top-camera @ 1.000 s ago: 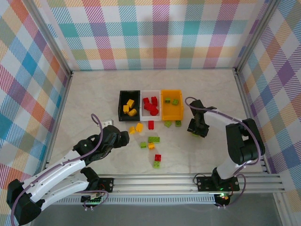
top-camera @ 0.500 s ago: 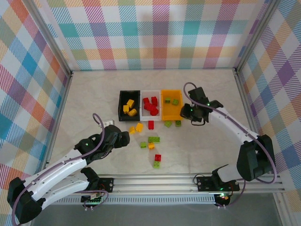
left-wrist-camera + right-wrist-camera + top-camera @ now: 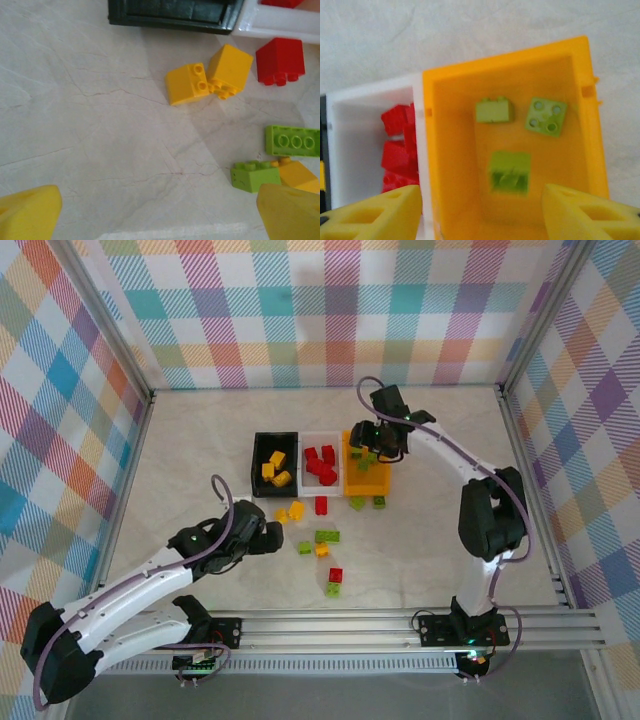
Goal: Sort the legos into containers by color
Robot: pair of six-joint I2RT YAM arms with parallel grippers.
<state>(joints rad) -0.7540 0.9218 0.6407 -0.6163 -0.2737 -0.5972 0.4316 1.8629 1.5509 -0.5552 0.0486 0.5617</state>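
Looks like drop time: centre the right tool [image 3: 482, 206] over the orange bin [image 3: 597, 140], jaws spread and nothing pinched, to land the blurry green brick [image 3: 509, 172] beside the two greens [image 3: 493, 110] inside, not on the rim. Next, lower the empty right tool onto a green brick just short of the orange bin. Smooth pale marbled worktop [image 3: 90, 125], probably slippery, boxed in by bright plaid walls [image 3: 320, 310].

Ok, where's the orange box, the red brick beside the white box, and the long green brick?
orange box [image 3: 450, 165]: right wrist view, bare inner left wall.
red brick [image 3: 280, 60]: left wrist view, middle of its face.
long green brick [image 3: 292, 141]: left wrist view, hollow underside.
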